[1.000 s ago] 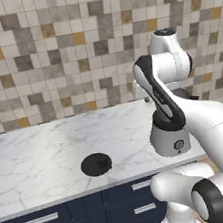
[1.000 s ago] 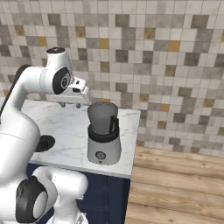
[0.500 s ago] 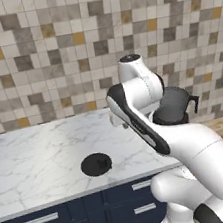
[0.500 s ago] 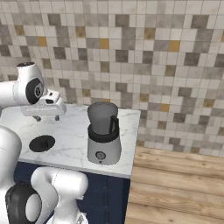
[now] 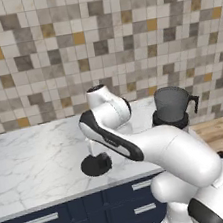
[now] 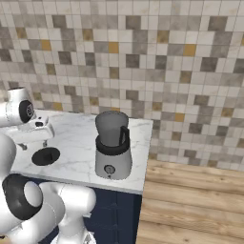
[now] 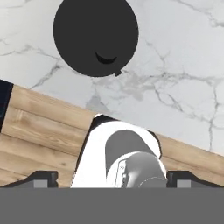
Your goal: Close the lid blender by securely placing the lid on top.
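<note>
Arm has swung left, away from the blender (image 6: 113, 145), and now sits over the lid (image 5: 95, 164). Lid lies flat on the marble surface (image 5: 35, 160) near its front edge, well apart from the blender, whose jar is uncovered. Claw (image 6: 33, 143) hovers above the lid, holding nothing; fingertips are spread wide in the hand view. Step in hand: reach for the lid. Next move likely calls for descending, centring on the knob, then closing.
</note>
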Robot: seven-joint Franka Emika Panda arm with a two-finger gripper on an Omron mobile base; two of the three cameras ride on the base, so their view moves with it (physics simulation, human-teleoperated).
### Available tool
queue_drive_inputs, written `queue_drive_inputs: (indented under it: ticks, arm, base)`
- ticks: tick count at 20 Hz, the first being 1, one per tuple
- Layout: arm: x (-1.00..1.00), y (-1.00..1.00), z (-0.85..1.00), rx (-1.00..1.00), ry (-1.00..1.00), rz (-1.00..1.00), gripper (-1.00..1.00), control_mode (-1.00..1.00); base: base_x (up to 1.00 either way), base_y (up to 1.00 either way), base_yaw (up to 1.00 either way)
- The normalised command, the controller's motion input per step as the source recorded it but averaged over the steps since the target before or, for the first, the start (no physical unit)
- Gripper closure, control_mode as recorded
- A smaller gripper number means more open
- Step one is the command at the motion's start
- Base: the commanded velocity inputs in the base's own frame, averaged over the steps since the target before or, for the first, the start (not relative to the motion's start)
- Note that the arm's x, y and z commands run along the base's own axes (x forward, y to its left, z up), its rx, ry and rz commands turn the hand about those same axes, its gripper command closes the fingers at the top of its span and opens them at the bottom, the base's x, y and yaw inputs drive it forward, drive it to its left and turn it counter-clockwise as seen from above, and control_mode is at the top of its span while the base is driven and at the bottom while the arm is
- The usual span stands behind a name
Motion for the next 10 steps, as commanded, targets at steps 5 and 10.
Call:
queue_drive_inputs:
  ticks: [5,10]
  arm:
    - [0.04,0.46,-0.55,-0.03,0.19,0.09,-1.0,-1.0]
    - [0.21,0.08,-0.38,-0.02,0.05,0.05,-1.0,-1.0]
  base:
    - [0.0,0.0,0.0]
    - [0.0,0.0,0.0]
